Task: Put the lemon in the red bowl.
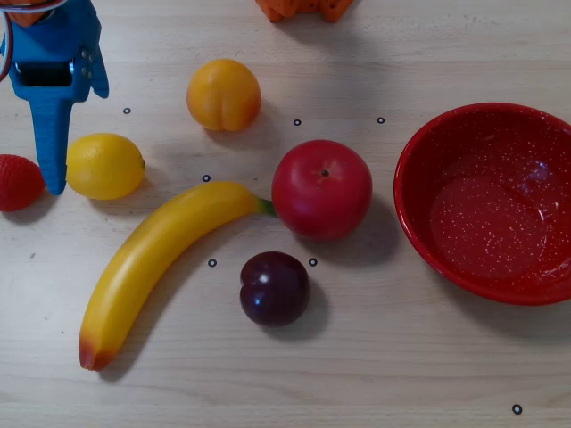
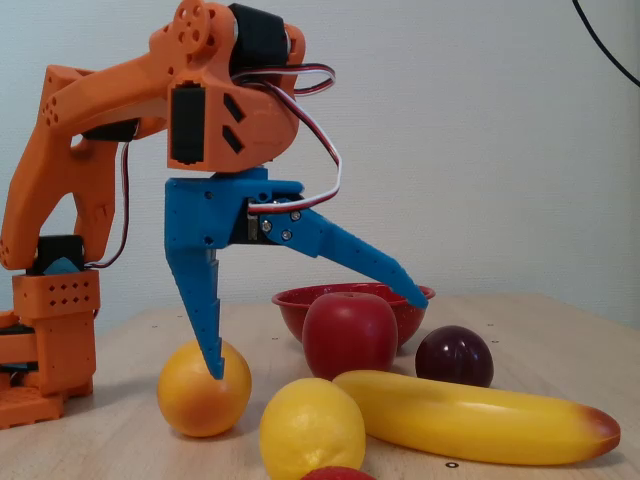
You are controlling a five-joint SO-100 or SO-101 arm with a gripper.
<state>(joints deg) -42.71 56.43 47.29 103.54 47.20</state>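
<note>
The lemon (image 1: 105,166) lies on the table at the left in the overhead view, between a strawberry and a banana. It is near the front in the fixed view (image 2: 312,428). The red bowl (image 1: 489,203) stands empty at the far right, and only its rim shows behind the apple in the fixed view (image 2: 300,297). My blue gripper (image 1: 52,143) is just left of the lemon and touches nothing. In the fixed view the gripper (image 2: 318,336) is wide open and empty. One finger (image 2: 205,320) points down and the other (image 2: 370,262) slants out above the fruit.
A peach (image 1: 223,94), a red apple (image 1: 321,189), a dark plum (image 1: 274,287) and a long banana (image 1: 161,267) lie between the gripper and the bowl, and a strawberry lies at the far left in the overhead view. The orange arm base (image 2: 50,330) stands at the left in the fixed view.
</note>
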